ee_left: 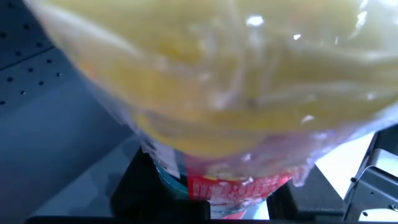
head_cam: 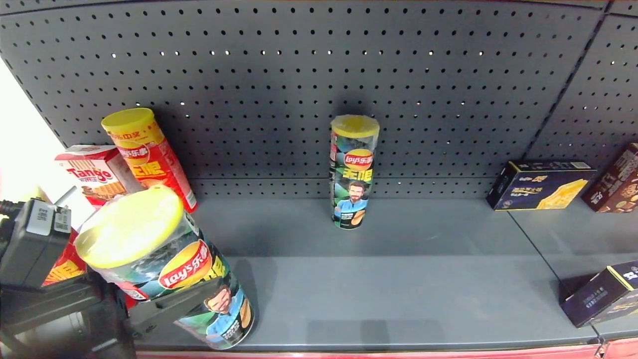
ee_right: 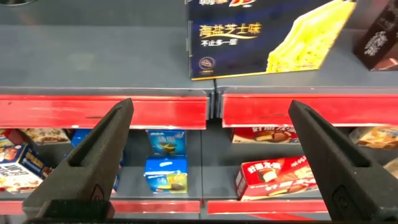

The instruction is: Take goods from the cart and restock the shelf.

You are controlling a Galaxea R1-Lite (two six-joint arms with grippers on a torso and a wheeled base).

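Left gripper pinches a chip can around its lower body. The can tilts, yellow lid up, at the near left of the shelf. A second chip can stands upright at the far middle, near the pegboard. Right gripper hangs with fingers spread wide, nothing between them, facing the shelf front below a dark blue box.

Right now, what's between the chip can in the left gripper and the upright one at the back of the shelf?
Nothing. The head view shows bare grey shelf between the held chip can and the upright chip can.
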